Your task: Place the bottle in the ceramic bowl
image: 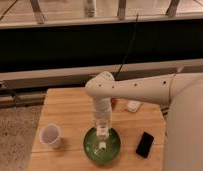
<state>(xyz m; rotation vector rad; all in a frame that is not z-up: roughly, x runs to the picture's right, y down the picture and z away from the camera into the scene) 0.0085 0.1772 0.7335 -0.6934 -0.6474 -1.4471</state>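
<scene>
**Gripper over the green bowl**

The gripper (101, 134) points straight down over the round, glossy dark green ceramic bowl (90, 146); whether it is gripping, I cannot tell. Just below it, the small white bottle (102, 146) is still at the fingers, above that bowl. Left of the bowl stands 1 white paper cup (50, 135), right lies a black flat phone (144, 144), all on the light wooden table (70, 110).

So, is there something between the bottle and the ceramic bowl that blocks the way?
Nothing visible does. The gripper hangs directly over the ceramic bowl, and the bottle shows as a small white thing above the bowl. The white cup stands apart, left of the bowl.
</scene>
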